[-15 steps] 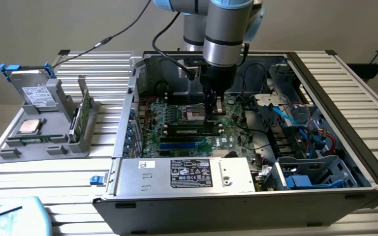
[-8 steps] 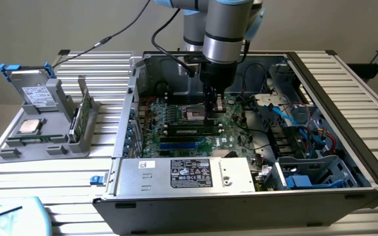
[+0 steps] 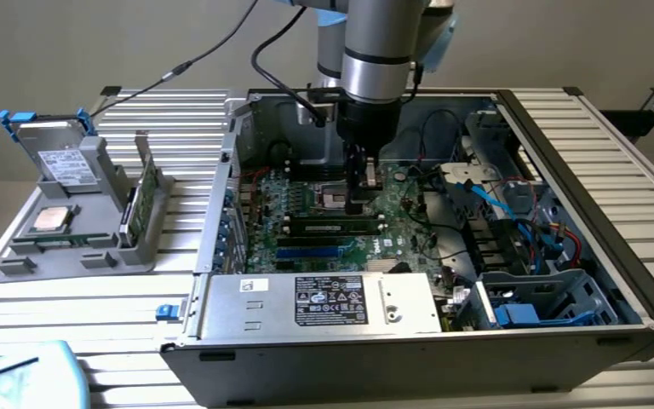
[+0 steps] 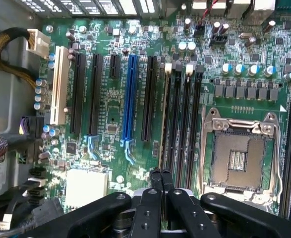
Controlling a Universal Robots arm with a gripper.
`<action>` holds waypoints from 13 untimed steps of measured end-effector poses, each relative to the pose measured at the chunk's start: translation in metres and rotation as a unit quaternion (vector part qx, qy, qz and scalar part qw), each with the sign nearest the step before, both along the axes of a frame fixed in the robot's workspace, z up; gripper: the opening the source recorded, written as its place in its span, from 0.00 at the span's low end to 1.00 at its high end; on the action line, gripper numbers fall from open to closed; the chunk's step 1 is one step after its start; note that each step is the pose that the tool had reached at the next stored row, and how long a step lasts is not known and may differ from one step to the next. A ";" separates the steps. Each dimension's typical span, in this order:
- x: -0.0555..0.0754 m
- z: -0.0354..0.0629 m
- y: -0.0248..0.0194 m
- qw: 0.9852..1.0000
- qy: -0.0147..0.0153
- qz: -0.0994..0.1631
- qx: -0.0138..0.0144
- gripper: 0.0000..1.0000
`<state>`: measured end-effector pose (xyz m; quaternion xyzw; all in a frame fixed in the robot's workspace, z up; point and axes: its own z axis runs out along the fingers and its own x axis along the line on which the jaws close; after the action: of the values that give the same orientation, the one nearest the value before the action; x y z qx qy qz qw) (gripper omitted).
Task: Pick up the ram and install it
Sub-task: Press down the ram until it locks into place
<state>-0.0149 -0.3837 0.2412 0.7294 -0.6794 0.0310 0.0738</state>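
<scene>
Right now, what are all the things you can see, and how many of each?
computer case: one, black, open, on the slatted table
motherboard: one, green, inside the case
ram: one, dark green, in a motherboard slot by the gripper's tips
second ram stick: one, green, upright in the grey holder
processor chip: one, silver, on the holder
hard drive: one, silver, blue caddy, standing in the holder
power supply: one, silver, inside the case
gripper: one, black, shut, low over the motherboard
</scene>
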 end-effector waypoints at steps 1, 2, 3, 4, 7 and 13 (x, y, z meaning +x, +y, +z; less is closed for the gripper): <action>-0.003 0.0001 0.0000 1.000 -0.001 0.000 0.000 0.10; -0.007 0.0001 0.0000 1.000 -0.001 0.000 0.000 0.10; -0.010 0.0001 0.0000 1.000 -0.002 0.000 0.000 0.10; -0.014 0.0000 0.0000 1.000 -0.003 0.000 0.000 0.10; -0.024 -0.0001 0.0000 1.000 -0.005 0.000 0.000 0.10; -0.036 -0.0004 0.0001 1.000 -0.008 0.000 0.000 0.10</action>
<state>-0.0510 -0.3836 0.2408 0.7291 -0.6800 0.0365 0.0687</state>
